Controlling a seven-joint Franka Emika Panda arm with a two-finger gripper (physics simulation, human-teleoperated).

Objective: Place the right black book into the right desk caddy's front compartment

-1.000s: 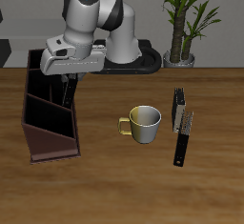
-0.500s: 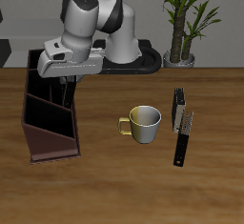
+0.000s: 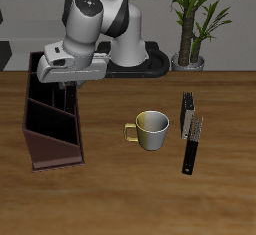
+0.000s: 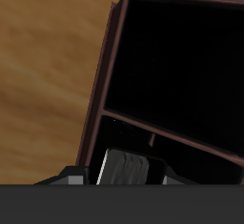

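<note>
The right desk caddy is a long dark maroon box with black compartments, standing near the table's edge. My gripper hangs over its rear part, above the dividers. It is shut on the right black book, whose glossy dark spine and pale edge show between the fingers in the wrist view. That view looks down into the caddy, with its rim and a divider below the book. In the exterior view the book is hard to tell from the caddy's dark inside.
A cream mug stands mid-table. To its right lie a slim black book and a thin long black book. A potted plant and the robot's base are at the back.
My gripper with the book has shifted slightly sideways and down over the caddy, away from the mug. Nothing else has moved.
</note>
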